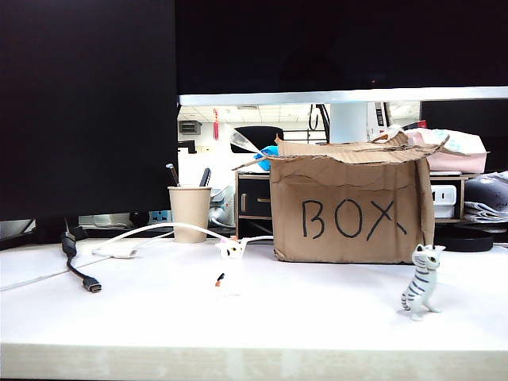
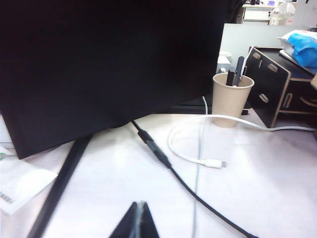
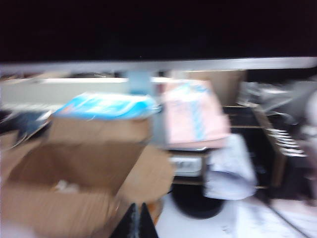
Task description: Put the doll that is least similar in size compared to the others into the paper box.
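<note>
Standing on the white table [image 1: 317, 317], the paper box [image 1: 349, 208] marked "BOX" holds a pale blurred shape, possibly the doll [image 3: 64, 186]. Left of the box stands a paper cup [image 1: 190, 213]; right of it, a striped tabby cat figurine [image 1: 421, 282]. The right gripper [image 3: 137, 218], closed and empty, hangs back in front of the box; the left gripper [image 2: 139, 218], closed, sits well away from the cup.

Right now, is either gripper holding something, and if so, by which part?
Nothing is held. The left gripper is shut and empty above the table. The right gripper is shut and empty back in front of the paper box.
</note>
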